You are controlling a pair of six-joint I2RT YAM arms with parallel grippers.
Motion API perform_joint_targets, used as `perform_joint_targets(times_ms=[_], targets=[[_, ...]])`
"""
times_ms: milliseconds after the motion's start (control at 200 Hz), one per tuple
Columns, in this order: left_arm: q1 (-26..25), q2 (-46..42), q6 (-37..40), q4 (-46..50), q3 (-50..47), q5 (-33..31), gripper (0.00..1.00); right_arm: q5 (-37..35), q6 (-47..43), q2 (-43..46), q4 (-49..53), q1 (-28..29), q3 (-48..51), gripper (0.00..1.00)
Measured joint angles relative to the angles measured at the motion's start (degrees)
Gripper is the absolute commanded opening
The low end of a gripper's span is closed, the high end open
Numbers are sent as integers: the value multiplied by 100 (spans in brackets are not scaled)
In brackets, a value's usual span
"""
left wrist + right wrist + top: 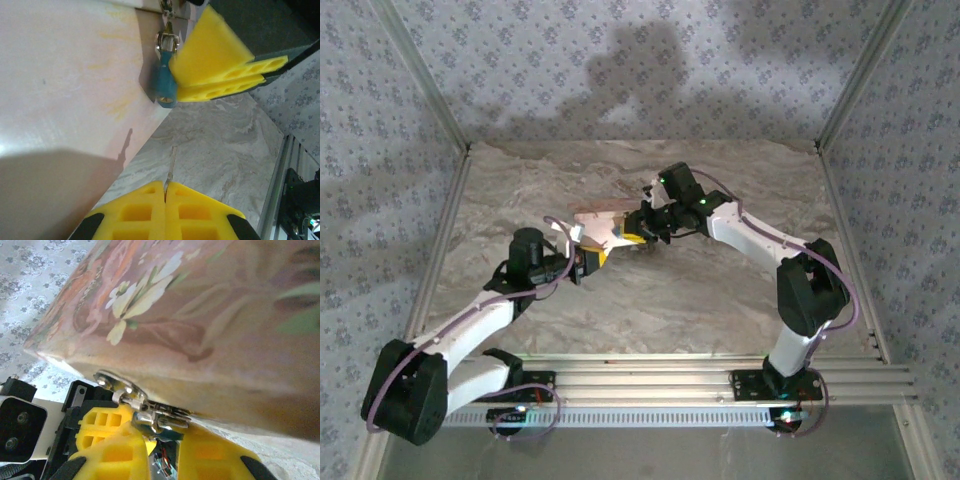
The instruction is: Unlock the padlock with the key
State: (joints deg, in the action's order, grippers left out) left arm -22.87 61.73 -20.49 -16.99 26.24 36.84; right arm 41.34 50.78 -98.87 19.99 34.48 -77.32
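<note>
Blue, light, likely slippery, the padlock (165,84) hanging at the pink box (60,75) is not yet gripped on its body by the right gripper (162,434); the key (172,165) is being clamped by the left gripper (165,192).

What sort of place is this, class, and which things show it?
Probably a robot lab enclosure: a left arm and right arm bolted to an aluminium rail, a marble-patterned tabletop, and patterned walls closing it in.
</note>
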Motion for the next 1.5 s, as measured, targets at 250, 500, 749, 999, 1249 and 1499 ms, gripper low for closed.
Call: perform_joint_targets(times_ms=[250, 500, 749, 999, 1249, 1499], targets=[[0, 177, -13, -125, 42, -28, 0, 114, 111, 0, -326, 2, 2, 0], [39, 140, 44, 321, 50, -385, 0, -1137, -396, 120, 236, 352, 61, 0], [39, -629, 162, 1464, 4, -1001, 0, -3211, -509, 321, 369, 1567, 330, 0], [243, -1272, 223, 2135, -57, -1401, 0, -3670, -385, -525, 42, 1967, 313, 1], [1390, -804, 133, 2664, 520, -1814, 0, -3871, -385, -326, 107, 1504, 321, 12], [2177, 817, 22, 2330, 1325, -1943, 0, -3794, -573, 483, 146, 723, 363, 47]])
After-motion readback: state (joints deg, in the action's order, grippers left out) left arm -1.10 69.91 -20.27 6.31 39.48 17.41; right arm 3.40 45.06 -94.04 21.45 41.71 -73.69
